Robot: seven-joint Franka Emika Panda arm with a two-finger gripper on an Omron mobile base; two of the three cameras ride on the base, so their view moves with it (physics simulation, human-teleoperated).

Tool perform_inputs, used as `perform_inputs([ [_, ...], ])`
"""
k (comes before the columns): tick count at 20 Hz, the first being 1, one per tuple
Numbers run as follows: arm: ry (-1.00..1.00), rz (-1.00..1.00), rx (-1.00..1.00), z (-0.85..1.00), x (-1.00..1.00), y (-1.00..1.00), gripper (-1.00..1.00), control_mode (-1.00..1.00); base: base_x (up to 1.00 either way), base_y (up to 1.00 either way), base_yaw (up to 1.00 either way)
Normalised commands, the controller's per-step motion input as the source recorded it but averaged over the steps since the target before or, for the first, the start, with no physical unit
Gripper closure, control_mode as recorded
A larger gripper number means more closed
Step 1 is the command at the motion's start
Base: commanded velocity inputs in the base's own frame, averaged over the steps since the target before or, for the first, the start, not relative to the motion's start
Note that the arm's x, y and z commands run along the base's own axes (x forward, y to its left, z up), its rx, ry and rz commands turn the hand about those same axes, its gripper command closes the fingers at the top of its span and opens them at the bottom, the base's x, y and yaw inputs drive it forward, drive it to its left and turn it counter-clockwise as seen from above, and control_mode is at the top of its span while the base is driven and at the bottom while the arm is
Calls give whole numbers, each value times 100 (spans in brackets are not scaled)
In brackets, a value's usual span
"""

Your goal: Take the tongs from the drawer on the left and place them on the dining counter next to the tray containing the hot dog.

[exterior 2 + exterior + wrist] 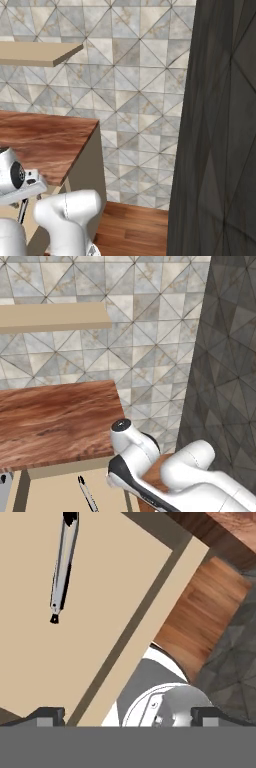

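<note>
Jaws stand wide apart, nothing between them: in the hand view the two dark fingertips (47, 716) sit at opposite bottom corners, so the gripper (127, 717) is empty and clear of any object. It looks down into the open drawer (100, 612), whose pale plain floor and beige side wall run diagonally across that view. The tongs (64, 564) lie flat on the drawer floor, well apart from the fingertips, slim silver arms together, a small black tip pointing toward the lower left of the hand view. In the left base view the tongs (87, 495) show as a thin silver-and-dark sliver in the drawer (55, 493), just left of the white arm. Above the drawer sits a reddish-brown wood-grain countertop (55, 421). Behind: patterned tile wall (150, 331), beige shelf (50, 318), dark panel (220, 125) at right, wood floor (135, 225) below.
</note>
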Motion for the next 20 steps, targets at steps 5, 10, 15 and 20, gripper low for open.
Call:
perform_inputs([
  [5, 4, 5, 12, -24, 36, 36, -100, -100, 0, 0, 0],
  [10, 11, 5, 9, -19, 28, 39, -100, -100, 0, 0, 0],
  [15, 13, 2, 1, -28, 16, 48, -100, -100, 0, 0, 0],
  [20, 2, 0, 0, -29, 10, 46, -100, -100, 0, 0, 0],
])
